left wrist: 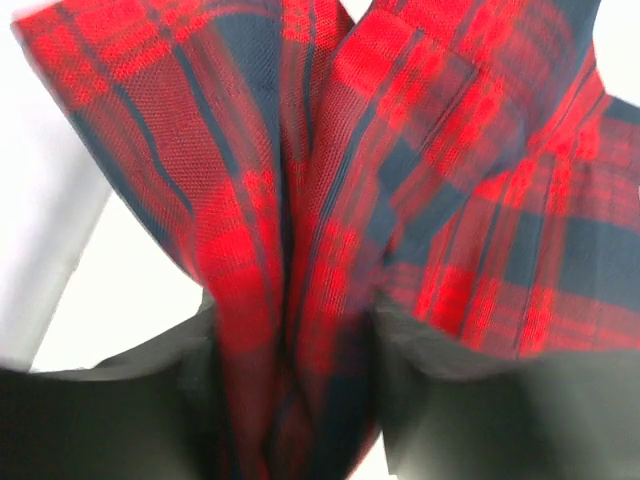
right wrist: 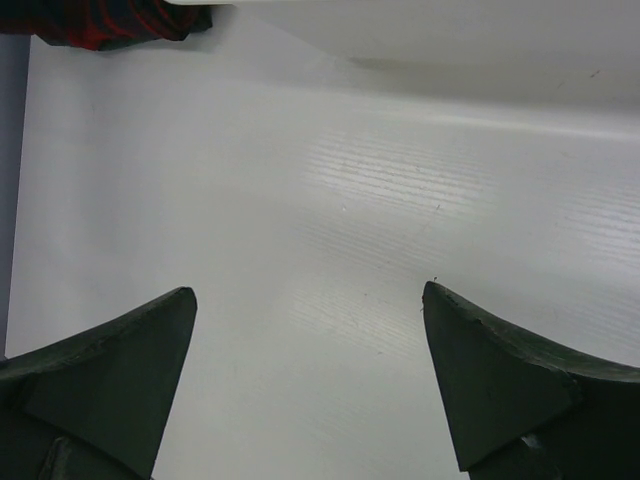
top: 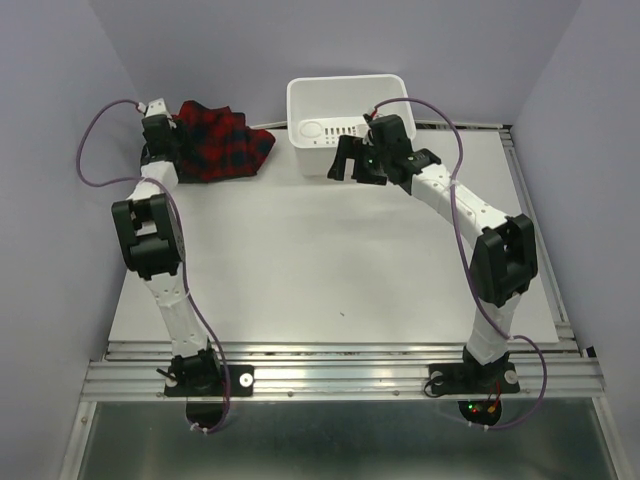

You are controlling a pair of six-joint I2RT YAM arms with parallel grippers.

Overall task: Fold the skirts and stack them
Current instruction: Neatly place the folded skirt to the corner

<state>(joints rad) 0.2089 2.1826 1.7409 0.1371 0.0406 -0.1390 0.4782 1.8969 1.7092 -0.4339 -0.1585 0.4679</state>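
Observation:
The red-and-navy plaid skirt lies bunched at the far left of the table. My left gripper is opening around a fold of it; in the left wrist view the plaid cloth runs down between the two dark fingers. My right gripper is open and empty, just in front of the white tub, above bare table; its fingers stand wide apart. A corner of the plaid skirt shows at the top left of the right wrist view. The dark charcoal skirt is not in view.
A white plastic tub stands at the far middle of the table; its wall fills the top of the right wrist view. The white table surface spreads between the arms. Walls close in on the left and right.

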